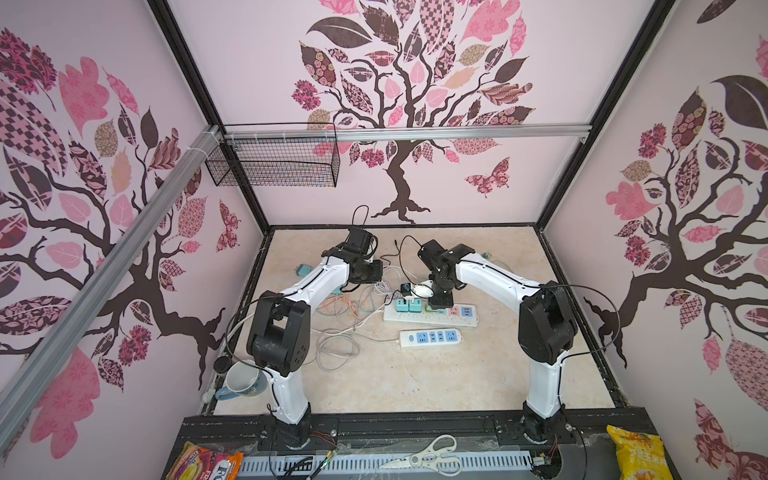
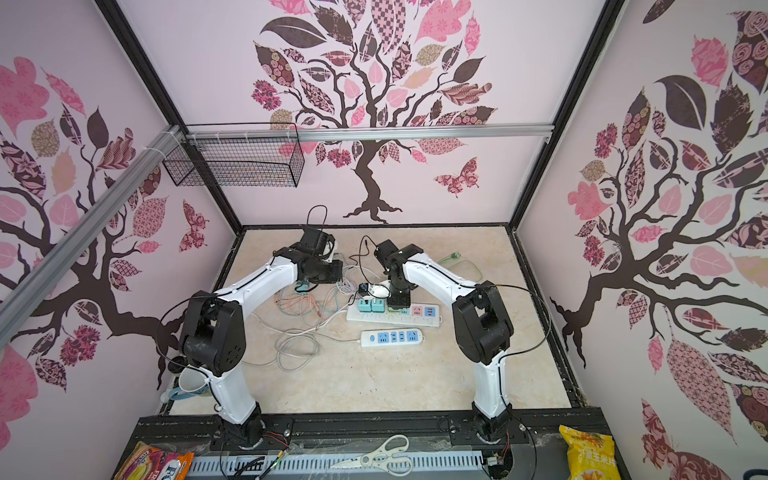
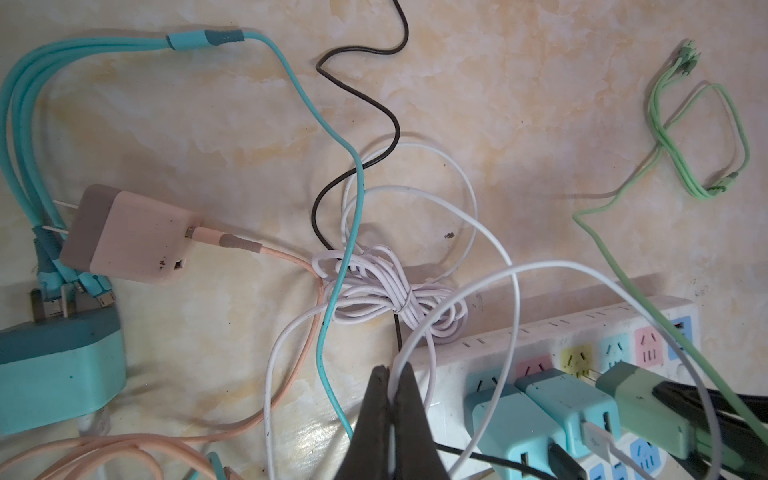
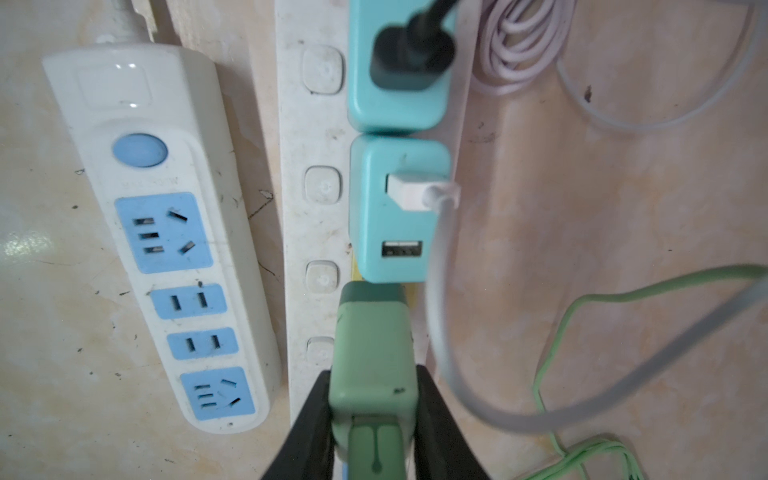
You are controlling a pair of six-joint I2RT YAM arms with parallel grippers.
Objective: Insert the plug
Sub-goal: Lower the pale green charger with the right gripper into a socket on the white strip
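The plug (image 4: 372,357) is a green charger block with a green cable, and my right gripper (image 4: 374,374) is shut on its sides. It hangs over the long white power strip (image 4: 311,124), right beside two teal chargers (image 4: 399,208) that sit in the strip. In the left wrist view the plug (image 3: 640,399) points its metal prongs at the strip's yellow socket (image 3: 575,357), and the prongs still show. My left gripper (image 3: 392,370) is shut on a thin white cable (image 3: 540,262) at the strip's (image 3: 498,349) end. In both top views the right gripper (image 1: 440,301) (image 2: 399,301) stands over the strip (image 1: 430,318) (image 2: 395,320).
A shorter white strip with blue sockets (image 1: 430,337) (image 4: 166,232) lies alongside, nearer the front. Loose cables, a tied white bundle (image 3: 395,295), a pink charger (image 3: 129,237) and a teal charger (image 3: 54,365) lie to the left. A mug (image 1: 241,380) stands front left.
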